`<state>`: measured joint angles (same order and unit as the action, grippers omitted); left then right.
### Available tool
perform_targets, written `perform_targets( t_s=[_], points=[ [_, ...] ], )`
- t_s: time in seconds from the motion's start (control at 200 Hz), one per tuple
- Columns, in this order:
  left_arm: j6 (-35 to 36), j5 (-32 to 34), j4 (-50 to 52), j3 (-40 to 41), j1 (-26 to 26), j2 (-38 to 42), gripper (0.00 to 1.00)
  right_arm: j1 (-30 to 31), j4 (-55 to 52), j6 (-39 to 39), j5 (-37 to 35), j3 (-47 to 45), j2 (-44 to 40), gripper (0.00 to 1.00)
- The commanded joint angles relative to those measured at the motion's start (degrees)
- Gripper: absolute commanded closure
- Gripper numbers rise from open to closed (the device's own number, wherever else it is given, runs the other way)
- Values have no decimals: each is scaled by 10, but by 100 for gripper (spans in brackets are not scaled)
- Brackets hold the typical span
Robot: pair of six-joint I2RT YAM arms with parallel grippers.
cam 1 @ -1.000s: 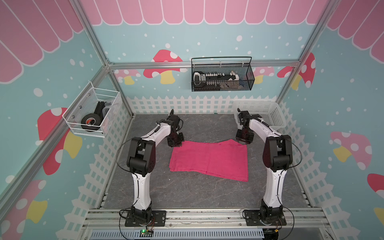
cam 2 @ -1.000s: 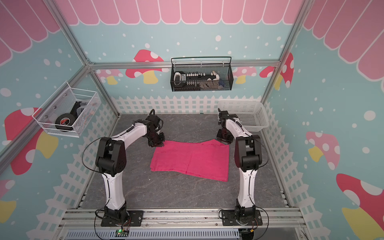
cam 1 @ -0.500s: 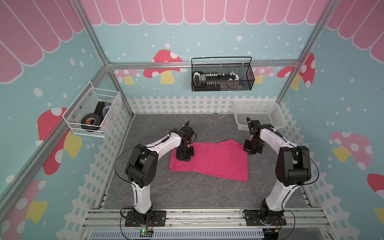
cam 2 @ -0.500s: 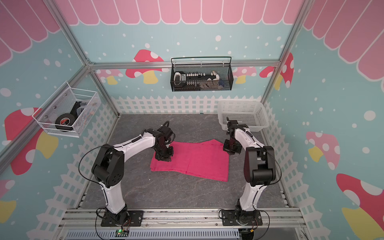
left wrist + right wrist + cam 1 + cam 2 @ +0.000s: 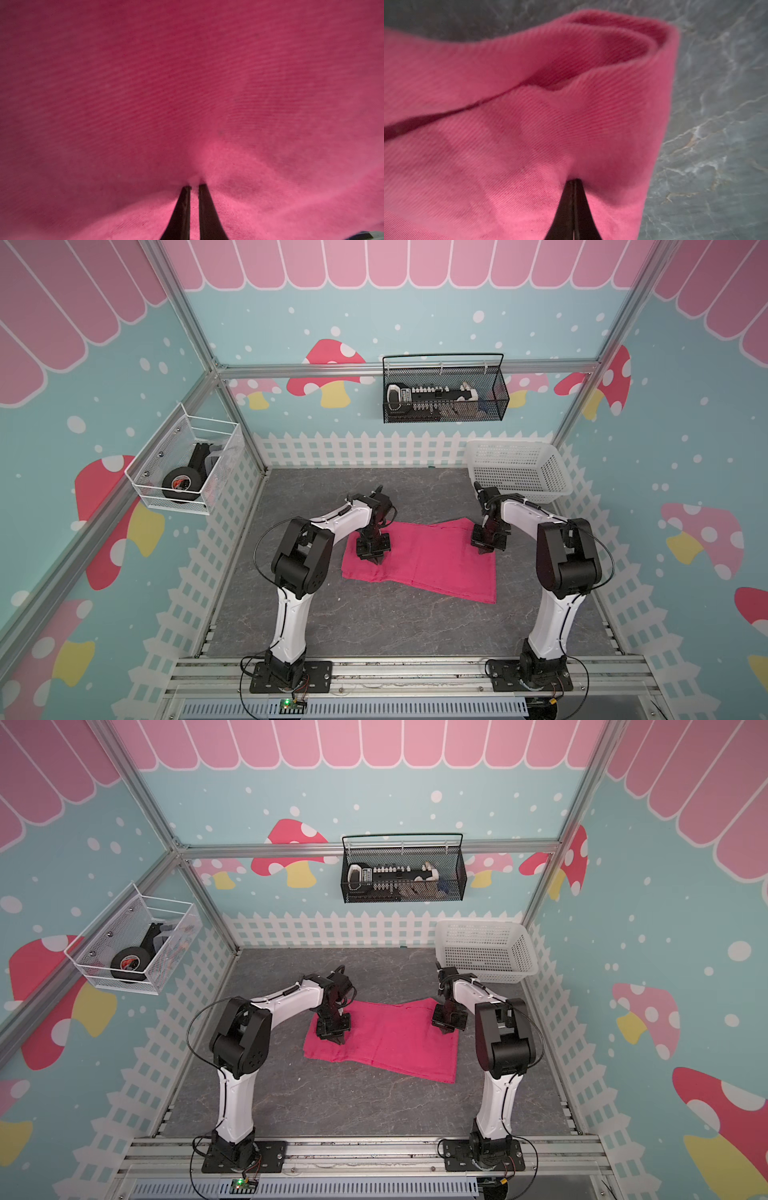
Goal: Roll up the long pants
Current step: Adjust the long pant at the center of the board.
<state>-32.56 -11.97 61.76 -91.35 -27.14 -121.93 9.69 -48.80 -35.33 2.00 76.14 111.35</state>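
Top view: wire bin [image 5: 153,466] holds tape roll [image 5: 179,485]; left tool [image 5: 376,561] and right tool [image 5: 483,551] pinch the long pants [image 5: 432,564].

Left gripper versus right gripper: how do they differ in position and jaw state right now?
The left gripper is on the long pants, inside their left end; the right gripper sits near their right edge. The left jaws show a thin sliver of cloth between them; the right jaws meet fully. Both point down, shut, with cloth puckering at the tips.
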Motion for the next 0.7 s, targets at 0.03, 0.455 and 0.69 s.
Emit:
perform_targets(
  t_s=[0.03,0.455,0.69],
  points=[
    [6,49,-91,-43,15,-69,88,63,-7,9,21,-72,23,100],
    [-34,33,-5,-555,68,-339,88,201,-1,-49,71,-56,16,100],
    [-181,-40,-163,-631,101,-390,87,290,0,-54,114,28,67,100]
  ],
)
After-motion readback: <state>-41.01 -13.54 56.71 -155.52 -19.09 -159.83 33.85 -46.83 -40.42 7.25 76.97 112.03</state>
